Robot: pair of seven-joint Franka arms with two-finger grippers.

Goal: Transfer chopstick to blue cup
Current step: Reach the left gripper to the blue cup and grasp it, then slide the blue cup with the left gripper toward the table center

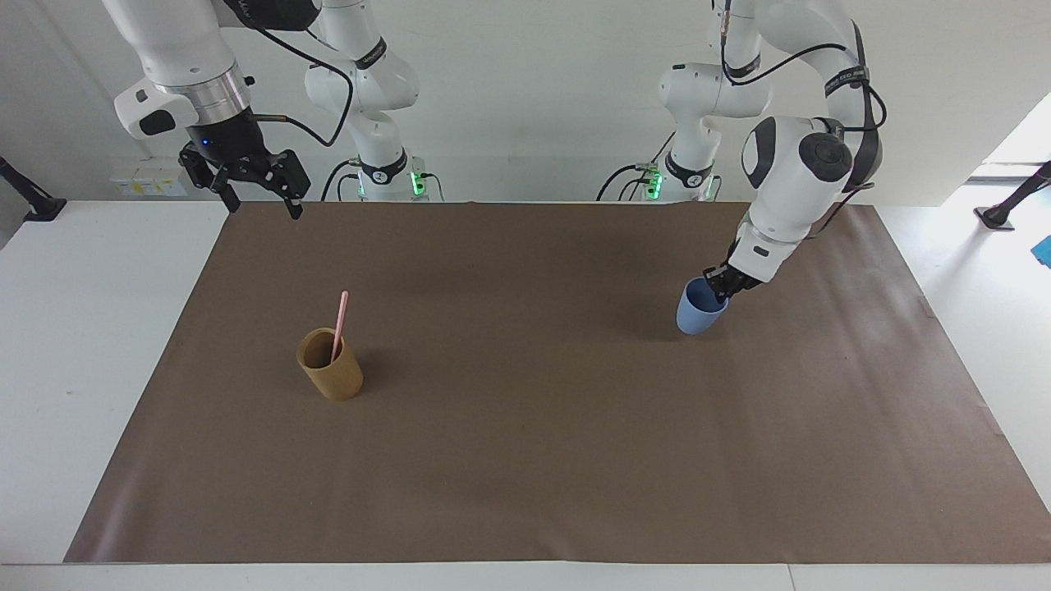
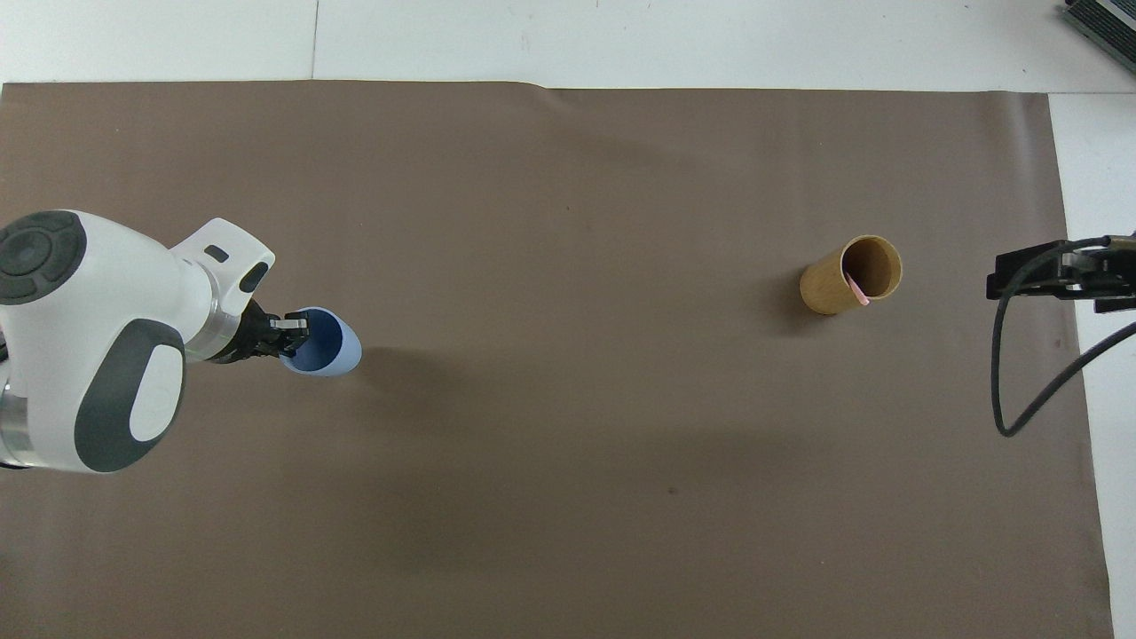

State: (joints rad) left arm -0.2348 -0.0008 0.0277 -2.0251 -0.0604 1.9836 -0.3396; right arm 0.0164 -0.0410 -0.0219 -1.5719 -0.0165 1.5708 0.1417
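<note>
The left end effector grips the blue cup by its rim, lifted and tilted, apparently to carry it toward the chopstick in the tan cup, while the right end effector waits open.

A brown mat covers most of the white table, with bare tabletop showing at both ends and along the edge farthest from the robots. 1 tan cup stands upright on the mat toward the right arm's end. A slight crease runs along the mat's edge farthest from the robots. A dark object sits at the table's corner, mostly cut off. A black stand rests on the table at the left arm's end.
</note>
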